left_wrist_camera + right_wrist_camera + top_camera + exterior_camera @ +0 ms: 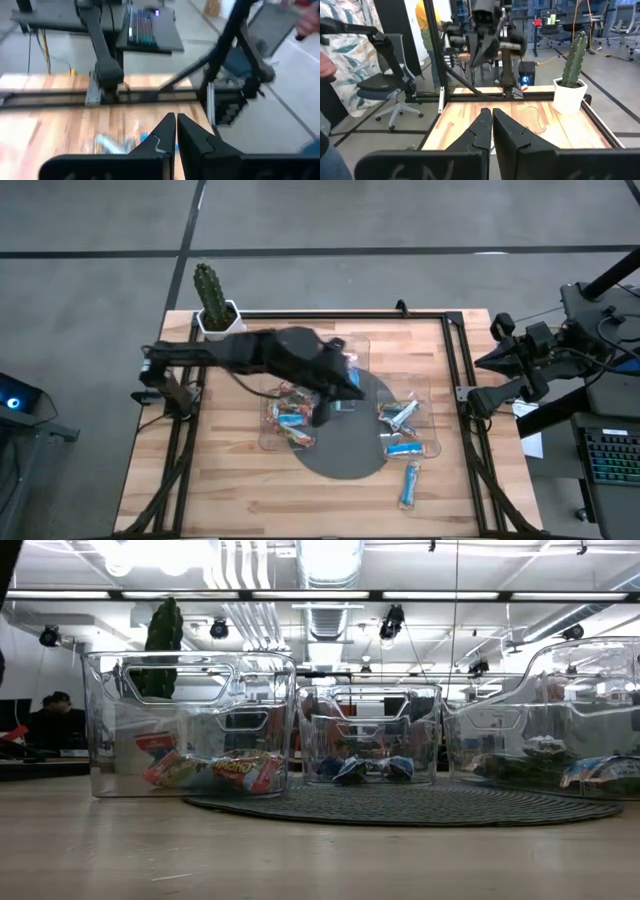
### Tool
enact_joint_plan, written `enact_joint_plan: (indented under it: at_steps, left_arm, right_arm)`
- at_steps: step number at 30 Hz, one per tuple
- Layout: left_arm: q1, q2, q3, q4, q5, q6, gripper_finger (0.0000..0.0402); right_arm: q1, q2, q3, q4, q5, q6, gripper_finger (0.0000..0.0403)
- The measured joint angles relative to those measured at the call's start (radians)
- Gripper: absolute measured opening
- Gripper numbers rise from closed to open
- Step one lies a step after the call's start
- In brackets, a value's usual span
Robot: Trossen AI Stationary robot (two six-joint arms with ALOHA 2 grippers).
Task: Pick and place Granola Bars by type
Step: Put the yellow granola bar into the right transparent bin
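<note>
Three clear trays (190,720), perhaps a dozen granola bars (409,484).

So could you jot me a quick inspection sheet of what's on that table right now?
Surface: wooden table with a round grey mat.
Job's things: granola bars sorted in clear trays; one blue bar lies loose on the wood.
Clutter: potted cactus at the back left corner.
Grippers: left gripper above the middle of the table, jaws shut, empty; right gripper parked off the table's right side, jaws shut.
Cables: a thin cable runs along the left arm.
Surroundings: keyboard, office chair, people in the background.
</note>
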Motion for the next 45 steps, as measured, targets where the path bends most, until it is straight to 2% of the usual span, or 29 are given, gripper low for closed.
enact_joint_plan:
  at_steps: [4, 8, 20, 26, 32, 38, 41, 45]
  left_arm:
    - [-0.010, -0.104, -0.038, -0.082, -0.011, 0.001, 0.0000]
    - [-0.019, -0.230, -0.156, 0.020, -0.022, -0.001, 0.0000]
    - [-0.031, -0.685, -0.784, 0.407, -0.162, -0.105, 0.0000]
    - [-0.031, -0.860, -0.987, 0.548, -0.202, -0.157, 0.0000]
    - [-0.031, -0.959, -1.072, 0.584, -0.246, -0.184, 0.0000]
    - [-0.031, -0.977, -1.069, 0.576, -0.256, -0.186, 0.0000]
    - [-0.031, -0.974, -1.055, 0.579, -0.256, -0.184, 0.0000]
    - [-0.031, -0.972, -1.053, 0.577, -0.256, -0.184, 0.0000]
  right_arm:
    - [0.000, 0.036, 0.000, 0.038, -0.003, 0.003, 0.0008]
    - [0.000, 0.076, 0.001, 0.096, -0.017, -0.009, 0.0008]
    - [0.001, 0.222, 0.025, 0.281, -0.124, -0.020, 0.0008]
    - [0.001, 0.309, 0.092, 0.391, -0.193, -0.006, 0.0008]
    - [0.002, 0.411, 0.177, 0.394, -0.314, 0.024, 0.0009]
    - [0.052, 0.549, 0.242, 0.370, -0.319, 0.124, 0.0011]
    - [0.088, 0.616, 0.274, 0.347, -0.320, 0.182, 0.0027]
    - [0.135, 0.703, 0.319, 0.348, -0.319, 0.202, 0.0067]
